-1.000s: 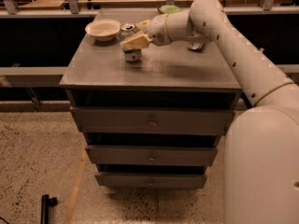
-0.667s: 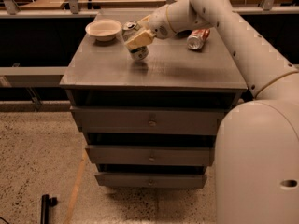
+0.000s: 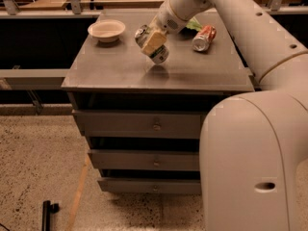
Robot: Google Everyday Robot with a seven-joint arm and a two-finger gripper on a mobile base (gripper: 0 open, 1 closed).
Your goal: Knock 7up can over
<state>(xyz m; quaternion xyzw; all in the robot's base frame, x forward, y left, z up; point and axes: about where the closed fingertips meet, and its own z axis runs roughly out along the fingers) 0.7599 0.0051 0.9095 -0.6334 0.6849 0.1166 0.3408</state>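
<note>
The 7up can (image 3: 160,56), silver-white with a green lower band, is tilted in the middle of the grey cabinet top (image 3: 110,69). Its silver top (image 3: 141,32) points back-left and its base seems lifted slightly off the surface, with a shadow under it. My gripper (image 3: 152,42) comes in from the upper right and is closed around the can's middle; a tan finger pad (image 3: 153,40) lies across its front.
A white bowl (image 3: 107,30) stands at the back left of the top. A red-and-silver can (image 3: 204,37) lies on its side at the back right, next to something green (image 3: 194,25). Drawers (image 3: 154,125) are below. My arm's body (image 3: 255,167) fills the right.
The can has gone from upright to strongly tilted in the gripper. The gripper and can have shifted toward the middle of the top.
</note>
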